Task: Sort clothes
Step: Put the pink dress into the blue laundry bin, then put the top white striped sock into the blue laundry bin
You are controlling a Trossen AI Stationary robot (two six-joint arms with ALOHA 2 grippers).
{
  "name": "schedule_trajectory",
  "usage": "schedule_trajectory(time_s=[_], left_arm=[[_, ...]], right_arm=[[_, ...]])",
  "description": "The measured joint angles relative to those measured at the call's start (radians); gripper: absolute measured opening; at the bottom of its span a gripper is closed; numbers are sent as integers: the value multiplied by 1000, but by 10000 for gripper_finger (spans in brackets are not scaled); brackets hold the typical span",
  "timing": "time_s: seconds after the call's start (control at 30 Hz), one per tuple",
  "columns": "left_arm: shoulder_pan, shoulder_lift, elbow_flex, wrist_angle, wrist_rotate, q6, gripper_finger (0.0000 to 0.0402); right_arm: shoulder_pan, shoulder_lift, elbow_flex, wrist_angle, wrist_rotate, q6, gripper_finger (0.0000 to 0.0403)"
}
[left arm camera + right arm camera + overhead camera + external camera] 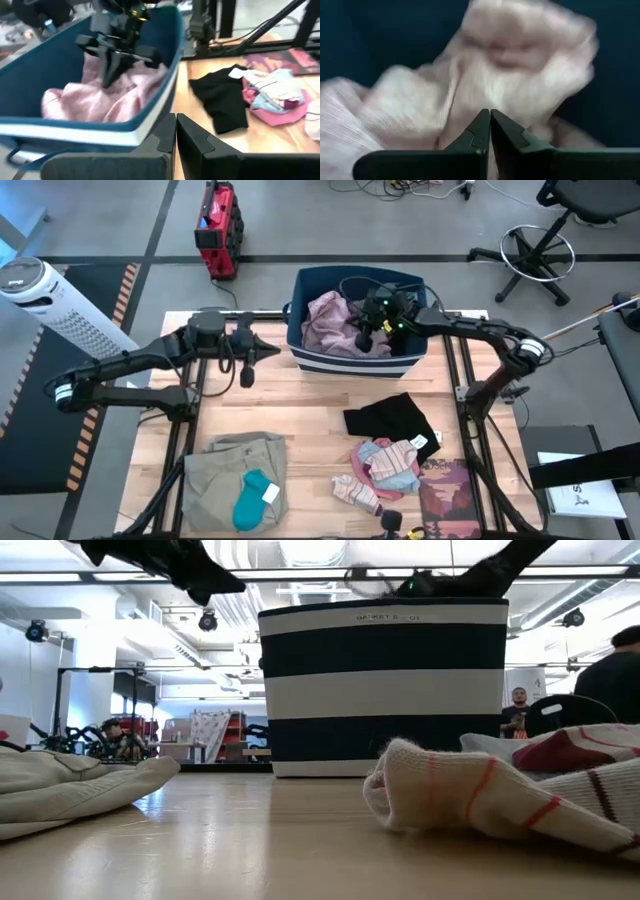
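A large pale pink garment lies bunched inside the navy striped bin at the table's far edge. My right gripper is shut and points down over the pink garment; it also shows in the left wrist view. My left gripper is shut and empty, level, just left of the bin's left wall. Khaki trousers with a teal piece on them lie near left. A black piece, a small pile of white, pink and blue pieces and a pinkish sock lie near right. My right gripper's shut fingertips stand at the top of the pink garment's heap, coming from above and pointing down. Nothing shows between the fingers. Whether the tips touch the cloth, I cannot tell.
A dark red patterned booklet lies at the near right edge. In the low view the bin stands at the back, the trousers lie at the left and a striped sock lies close in front. Bare wood shows mid-table.
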Motion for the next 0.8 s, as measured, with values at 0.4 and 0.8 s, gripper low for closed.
schedule_trajectory(time_s=[0.4,0.8], left_arm=[[-138,-28,-98,91,-46,-29,0],[-185,-30,-191,135,-73,-39,0]], right_arm=[[153,-358,-15,-96,20,-66,0],[463,-541,-19,-509,200,70,8]])
